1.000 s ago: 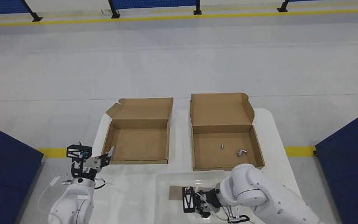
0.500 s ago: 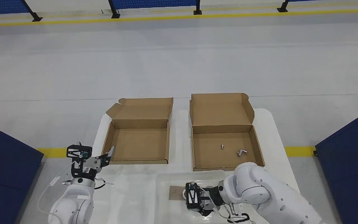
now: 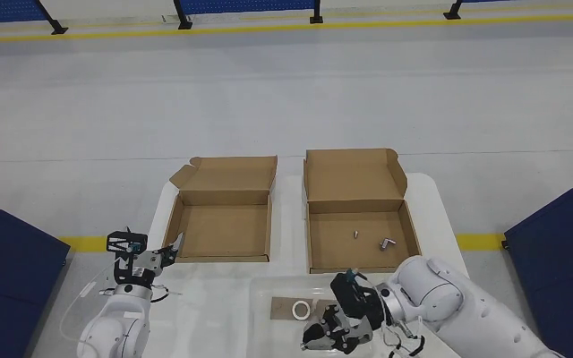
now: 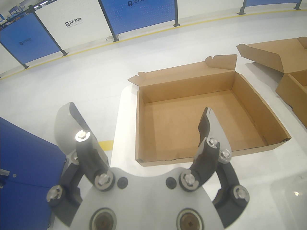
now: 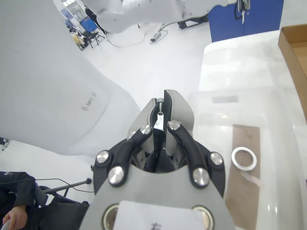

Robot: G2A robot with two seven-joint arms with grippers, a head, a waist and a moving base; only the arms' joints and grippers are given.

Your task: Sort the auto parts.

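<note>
Where the right gripper (image 5: 161, 108) closes near its tips, a small threaded screw (image 5: 159, 107) sits clamped between the ribbed pads, with just its head and a few threads visible. Seen from above, this gripper (image 3: 315, 338) hangs over the near edge of the white table (image 3: 439, 206) and covers the screw. Just beside it, a white ring (image 3: 302, 310) lies on a brown cardboard strip (image 3: 283, 309). Both rest inside a clear shallow tray (image 3: 269, 288) whose walls are faint and hard to trace.

The left gripper (image 4: 139, 111) has its fingers spread wide apart with nothing between them. It is at the table's left edge, near the front corner of the left cardboard box (image 3: 224, 231).

The right cardboard box (image 3: 336, 251), its lid flap raised, holds a short pin-like part (image 3: 355, 236) and a bent part (image 3: 386, 242). Both are too small to identify.

Blue and white partition panels (image 4: 134, 8) stand behind the table and carry a printed logo. A white label (image 5: 156, 216) on the right gripper's base is cut off at the frame edge, and its print is illegible.
</note>
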